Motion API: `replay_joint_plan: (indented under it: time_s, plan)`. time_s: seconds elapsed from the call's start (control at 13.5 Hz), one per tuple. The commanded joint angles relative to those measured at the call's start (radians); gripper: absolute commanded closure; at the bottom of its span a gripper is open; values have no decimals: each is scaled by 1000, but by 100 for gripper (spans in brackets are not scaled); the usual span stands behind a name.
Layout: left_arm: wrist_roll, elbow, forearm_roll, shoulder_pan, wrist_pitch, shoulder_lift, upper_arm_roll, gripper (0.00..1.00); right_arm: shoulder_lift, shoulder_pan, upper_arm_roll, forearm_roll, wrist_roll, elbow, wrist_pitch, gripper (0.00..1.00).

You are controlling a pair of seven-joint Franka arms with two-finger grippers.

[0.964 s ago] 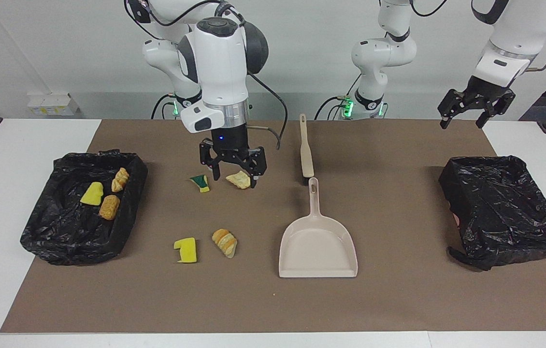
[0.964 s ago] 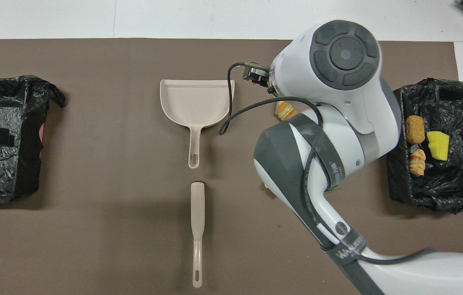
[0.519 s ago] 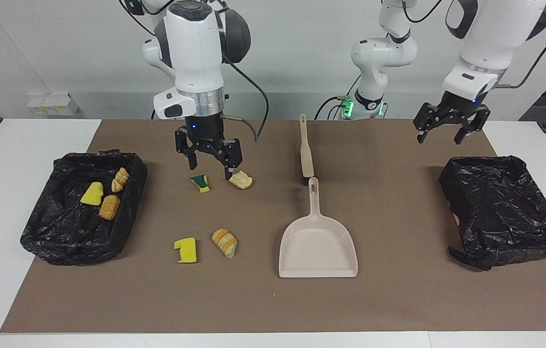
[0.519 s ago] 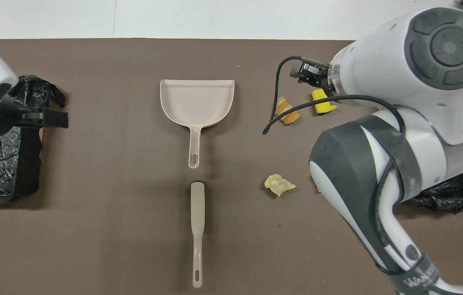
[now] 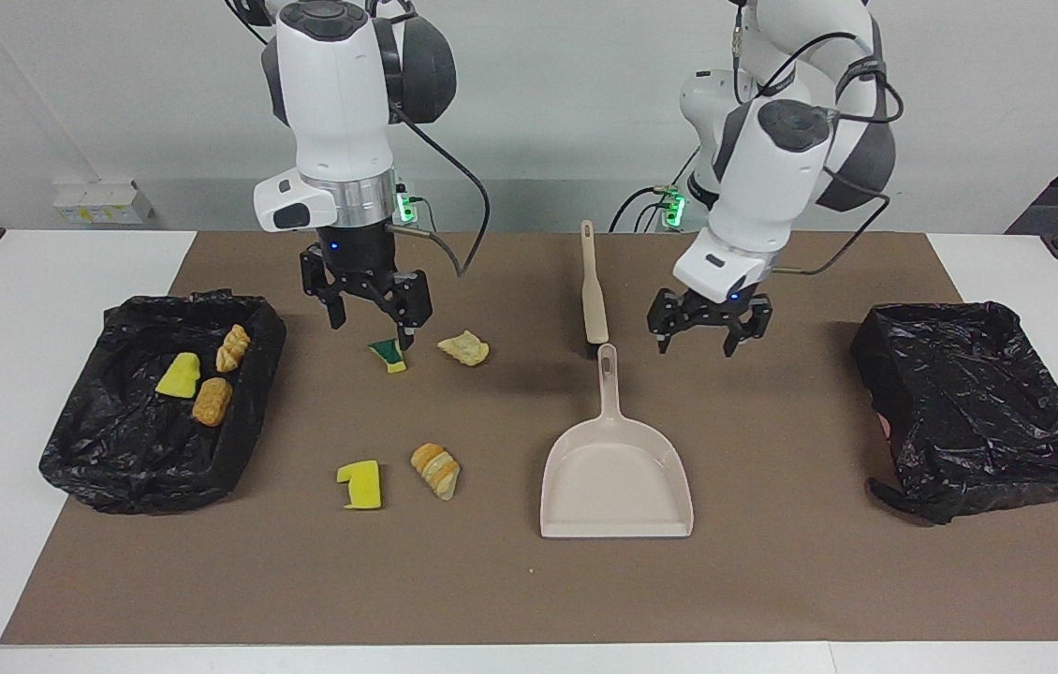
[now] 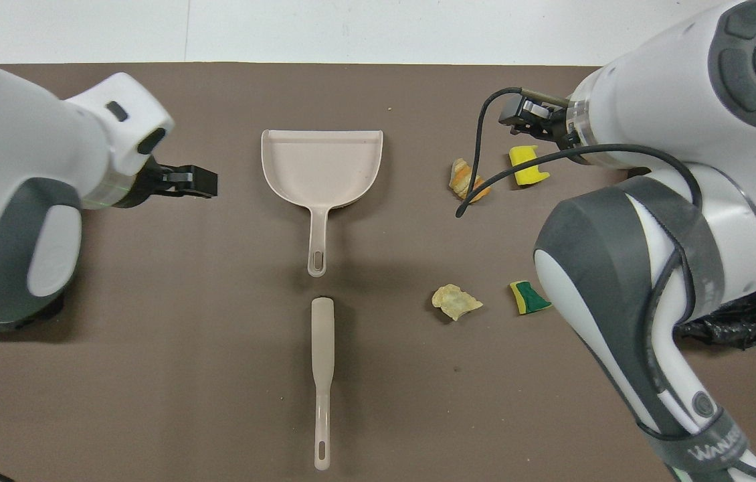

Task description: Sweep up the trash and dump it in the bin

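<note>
- While the right gripper [image 5: 367, 318] is drifting off the pale bread chunk [image 5: 464, 348] toward the bin holding scraps [image 5: 253, 318], jaws spread and holding nothing, it is hanging over the yellow sponge piece [image 5: 388, 355].
- Swinging in from the empty bin [image 5: 978, 398], the left gripper [image 5: 709, 328] is now hovering spread beside the dustpan [image 5: 616, 473] handle and the brush [image 5: 592, 285], suggesting sweeping is about to begin.
- Farther out, the yellow sponge piece [image 5: 360, 484] and the striped bread chunk [image 5: 436, 469] are lying unswept on the mat, well apart from the left gripper.
</note>
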Motion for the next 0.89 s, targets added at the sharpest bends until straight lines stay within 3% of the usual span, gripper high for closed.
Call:
replay_joint_plan:
  time_s: [0.0, 0.3, 0.59, 0.82]
  plan:
    - [-52, -14, 16, -60, 80, 72, 15, 0, -25, -30, 7, 64, -55, -30, -13, 0]
    - [-49, -112, 16, -86, 148, 97, 13, 0, -16, -70, 7, 96, -78, -12, -32, 0]
    - [-54, -126, 17, -113, 201, 132, 16, 0, -14, -129, 7, 110, -170, 3, -47, 0]
    - [-48, -80, 72, -119, 177, 158, 18, 0, -28, -135, 5, 110, -193, 3, -93, 0]
